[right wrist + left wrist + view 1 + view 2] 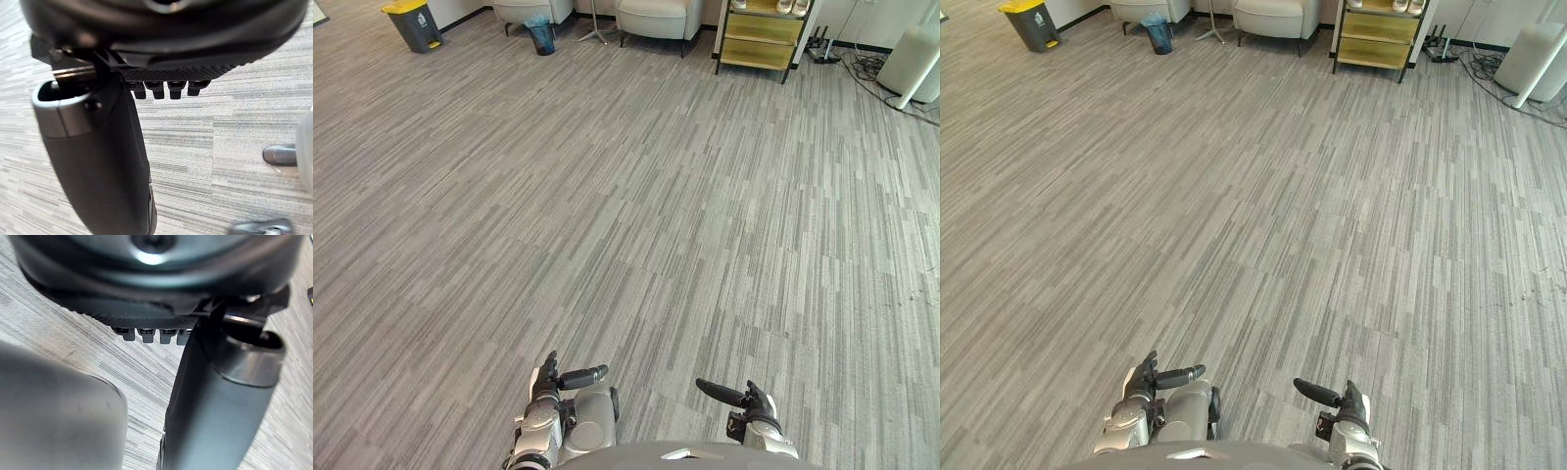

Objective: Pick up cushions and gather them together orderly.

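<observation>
Cushions: place cannot be told, carpet (626, 215) running ahead to far armchairs (658, 18) and shelf (762, 34); left hand (546, 382) and right hand (757, 399) hang low, fingers straight, thumbs out, holding nothing, so the step is probably search, best done by scanning slowly before reaching.

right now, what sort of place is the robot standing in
Likely an office lounge or waiting area: grey striped carpet tiles, pale armchairs by the far wall, a yellow-lidded bin and a wooden shelf unit.
</observation>
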